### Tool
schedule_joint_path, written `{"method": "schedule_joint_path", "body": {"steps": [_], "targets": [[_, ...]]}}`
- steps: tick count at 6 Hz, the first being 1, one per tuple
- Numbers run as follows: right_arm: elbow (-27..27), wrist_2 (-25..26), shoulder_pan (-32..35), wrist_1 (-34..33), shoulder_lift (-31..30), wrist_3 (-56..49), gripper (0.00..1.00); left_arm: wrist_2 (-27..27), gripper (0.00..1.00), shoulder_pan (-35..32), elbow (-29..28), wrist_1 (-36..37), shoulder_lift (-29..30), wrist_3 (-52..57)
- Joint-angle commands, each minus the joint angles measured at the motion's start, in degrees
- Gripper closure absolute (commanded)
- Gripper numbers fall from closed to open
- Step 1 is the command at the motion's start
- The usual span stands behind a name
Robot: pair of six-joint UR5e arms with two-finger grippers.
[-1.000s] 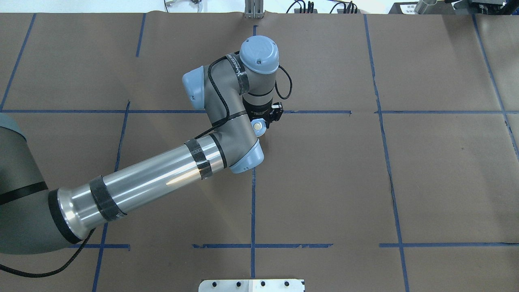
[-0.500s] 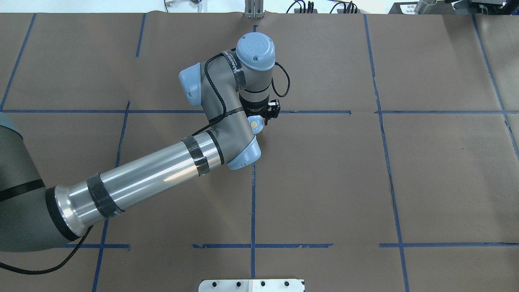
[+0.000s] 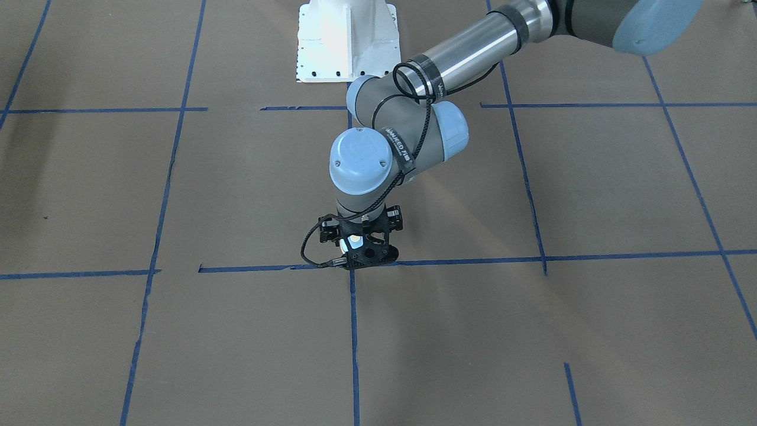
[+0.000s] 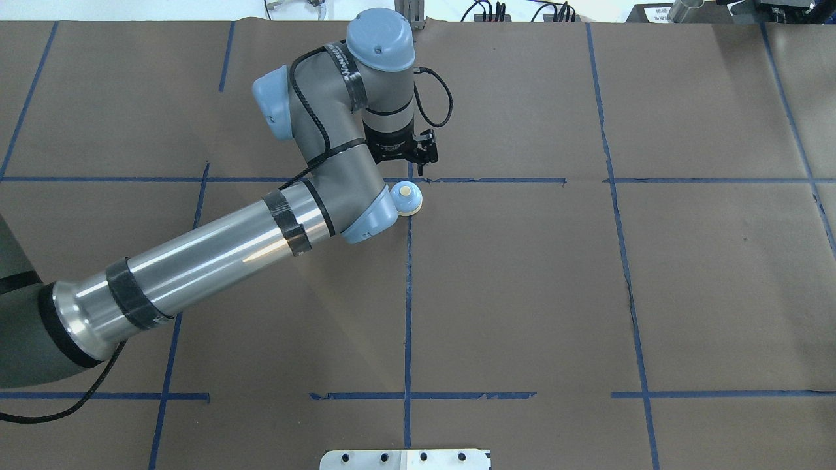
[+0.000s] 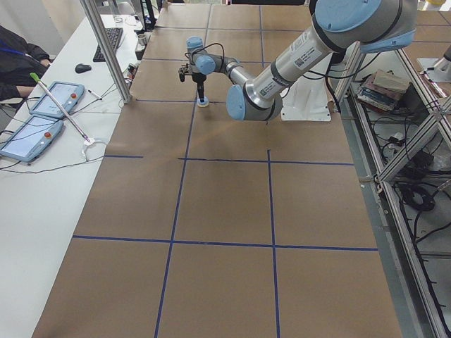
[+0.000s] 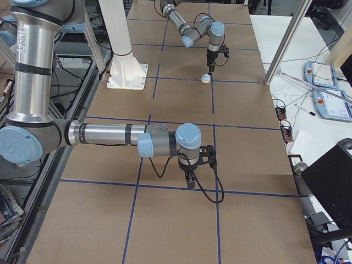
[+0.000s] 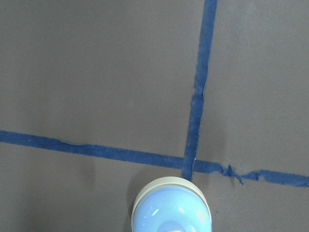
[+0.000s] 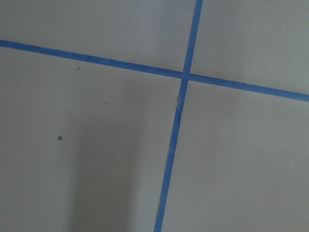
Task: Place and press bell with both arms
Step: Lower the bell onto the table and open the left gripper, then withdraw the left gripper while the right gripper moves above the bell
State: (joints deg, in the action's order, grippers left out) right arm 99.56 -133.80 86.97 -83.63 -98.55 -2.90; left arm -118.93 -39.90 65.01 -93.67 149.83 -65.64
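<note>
The bell stands alone on the brown paper at a blue tape cross, upright, cream button up. It also shows in the left wrist view, the exterior left view and the exterior right view. My left gripper hangs just above and beyond the bell, apart from it, open and empty. In the front-facing view the left gripper hides most of the bell. My right gripper hovers low over another tape cross far from the bell. I cannot tell if it is open or shut.
Blue tape lines divide the paper-covered table into squares. The white pedestal base stands at the robot's side of the table. A metal post and a side table with tablets lie beyond the far edge.
My left gripper has let go of the bell and risen away from it, toward the far side. The bell, earlier tucked at the gripper, now stands free on the paper.
</note>
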Motion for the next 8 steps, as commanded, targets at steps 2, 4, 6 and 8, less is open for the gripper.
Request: {"method": "schedule_joint_path", "body": {"steps": [2,4,6,8], "targets": [[1.1,-2.9,-6.1,0.2,5.1,10.1,0.0,-1.1,0.0,-7.7,24.9,8.2,-19.6,17.2],[5.4,-2.9,-13.7,0.0,10.5,21.5,0.0,-6.5,0.0,-18.9,33.8,8.2,-34.1,37.1],[5.4,-2.1,-23.5,-0.3,20.0,36.3,0.0,-10.3,0.0,-28.3,39.6,7.4,-48.6,49.6],[5.4,2.3,-32.8,-0.6,28.2,48.0,0.0,-10.8,0.0,-38.7,38.8,8.2,-54.0,62.2]]}}
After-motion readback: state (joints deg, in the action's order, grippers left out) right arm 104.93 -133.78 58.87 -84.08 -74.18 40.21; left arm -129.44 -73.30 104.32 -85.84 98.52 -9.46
